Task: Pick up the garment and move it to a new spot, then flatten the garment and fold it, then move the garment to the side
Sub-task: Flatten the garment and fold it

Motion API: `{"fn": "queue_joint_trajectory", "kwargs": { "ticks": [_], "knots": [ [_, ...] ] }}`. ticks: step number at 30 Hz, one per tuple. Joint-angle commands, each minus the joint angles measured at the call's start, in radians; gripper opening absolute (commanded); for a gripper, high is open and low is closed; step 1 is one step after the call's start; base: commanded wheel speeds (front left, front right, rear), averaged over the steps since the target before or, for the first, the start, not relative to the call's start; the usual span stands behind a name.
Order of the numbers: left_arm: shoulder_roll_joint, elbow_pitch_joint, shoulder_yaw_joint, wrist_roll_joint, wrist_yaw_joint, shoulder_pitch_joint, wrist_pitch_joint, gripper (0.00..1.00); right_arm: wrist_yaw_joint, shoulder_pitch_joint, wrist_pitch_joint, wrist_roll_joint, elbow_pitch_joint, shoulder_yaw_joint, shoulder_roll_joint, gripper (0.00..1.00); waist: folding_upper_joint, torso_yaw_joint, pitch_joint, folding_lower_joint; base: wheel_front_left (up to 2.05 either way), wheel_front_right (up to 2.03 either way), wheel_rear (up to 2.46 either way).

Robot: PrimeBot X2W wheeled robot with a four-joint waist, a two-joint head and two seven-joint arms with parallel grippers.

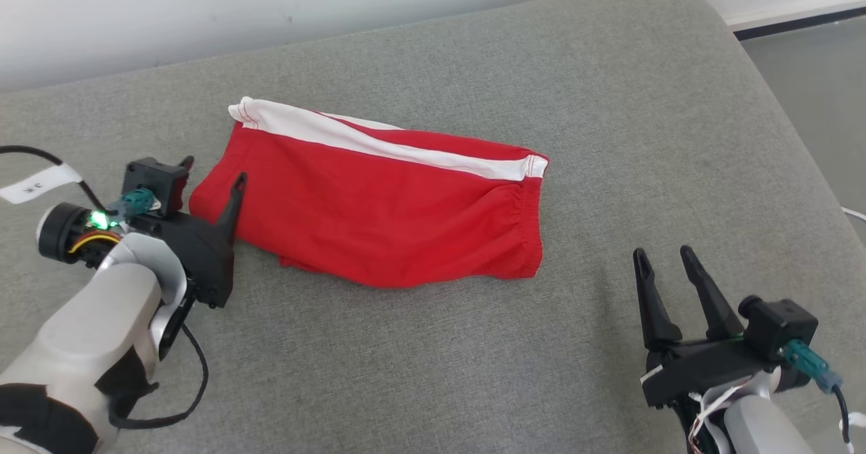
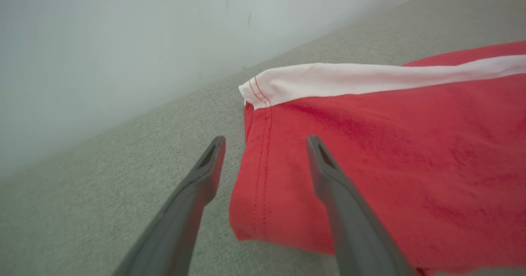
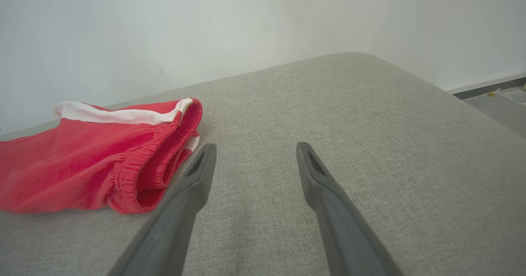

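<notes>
The garment point(image 1: 379, 203) is a pair of red shorts with a white side stripe, lying folded on the grey cushioned surface point(image 1: 473, 359). My left gripper point(image 1: 213, 173) is open at the garment's left hemmed end. In the left wrist view point(image 2: 266, 142) its fingers straddle that edge point(image 2: 254, 173), one finger over the red cloth and one over the grey fabric. My right gripper point(image 1: 663, 254) stands open over bare cushion, to the right of and nearer than the elastic waistband end point(image 3: 164, 152). Nothing lies between the right fingers point(image 3: 254, 148).
A white wall point(image 1: 203, 7) runs along the far edge of the cushioned surface. The cushion's rounded right edge drops to a grey floor point(image 1: 818, 88) with a dark skirting strip. Black cables trail from my left wrist point(image 1: 189, 386).
</notes>
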Motion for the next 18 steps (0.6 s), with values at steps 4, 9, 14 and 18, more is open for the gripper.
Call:
{"fn": "queue_joint_trajectory", "kwargs": {
  "ticks": [4, 9, 14, 18],
  "knots": [
    [-0.017, 0.058, -0.011, -0.009, -0.007, 0.027, 0.032, 1.00, -0.002, 0.033, -0.001, -0.022, -0.011, -0.027, 0.017, 1.00, 0.0001, -0.009, 0.002, 0.0001, 0.00, 0.00, 0.00],
    [-0.045, 0.136, -0.004, -0.037, -0.025, 0.048, 0.055, 1.00, -0.002, 0.052, -0.001, -0.036, -0.023, -0.036, 0.026, 1.00, 0.0001, -0.018, -0.004, 0.0001, 0.00, 0.00, 0.00],
    [-0.068, 0.194, 0.001, -0.058, -0.043, 0.063, 0.058, 1.00, -0.002, 0.062, -0.001, -0.048, -0.018, -0.029, 0.031, 1.00, 0.0001, -0.022, -0.013, 0.0001, 0.00, 0.00, 0.00],
    [-0.087, 0.226, 0.002, -0.071, -0.056, 0.069, 0.056, 1.00, -0.002, 0.061, -0.001, -0.049, -0.010, -0.018, 0.028, 1.00, 0.0001, -0.024, -0.019, 0.0001, 0.00, 0.00, 0.00]
  ]
}}
